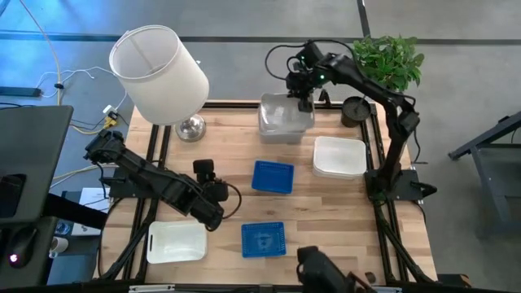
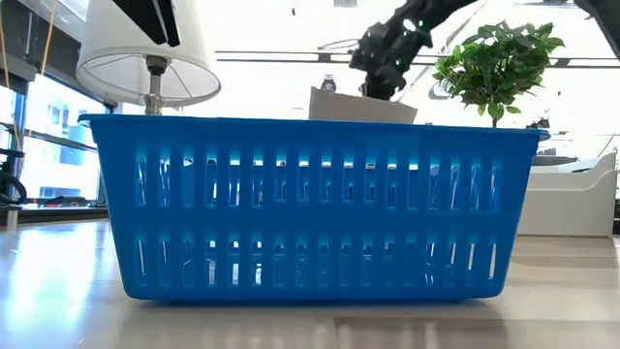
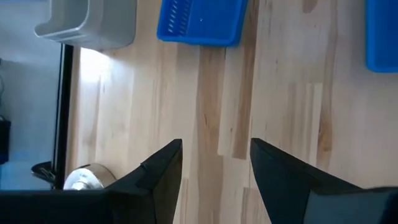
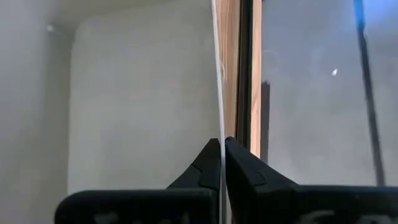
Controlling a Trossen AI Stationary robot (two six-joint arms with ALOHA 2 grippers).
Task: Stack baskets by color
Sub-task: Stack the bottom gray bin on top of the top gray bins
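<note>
At the high view's upper centre, the right end effector is pinched on the far rim of the grey basket, which hangs lifted beneath it. The left end effector hovers spread over bare counter, a blue basket just right of it

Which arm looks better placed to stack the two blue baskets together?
The left. Its open gripper hovers empty beside both blue baskets, while the right gripper is shut on the grey basket's wall at the far edge.
</note>
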